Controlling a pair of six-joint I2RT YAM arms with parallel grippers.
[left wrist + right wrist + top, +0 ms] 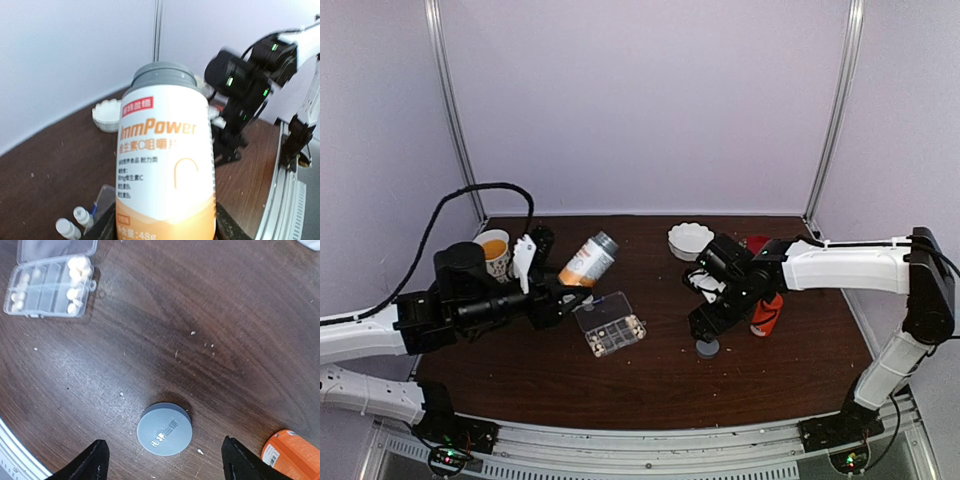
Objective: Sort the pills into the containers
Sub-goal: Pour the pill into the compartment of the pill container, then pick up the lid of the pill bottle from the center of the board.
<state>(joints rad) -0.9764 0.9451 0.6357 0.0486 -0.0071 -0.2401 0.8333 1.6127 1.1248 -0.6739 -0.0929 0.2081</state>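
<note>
The left hand (563, 290) grips a white-and-orange bottle (588, 260), tilted above the counter (650, 390) just beside the open pill box (50, 287). Pale pills (77, 270) lie in several of its compartments. The right hand (166, 460) hangs spread wide, grasping nothing, over a grey cap (165, 429) lying flat.

One organizer (47, 292), one cap (164, 429), roughly ten pills (76, 270)

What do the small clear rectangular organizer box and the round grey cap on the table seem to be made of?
The clear rectangular organizer box: probably hard transparent plastic, smooth; pills show through its walls. The round grey cap: likely moulded plastic, matte, with pale printed characters on top.
</note>
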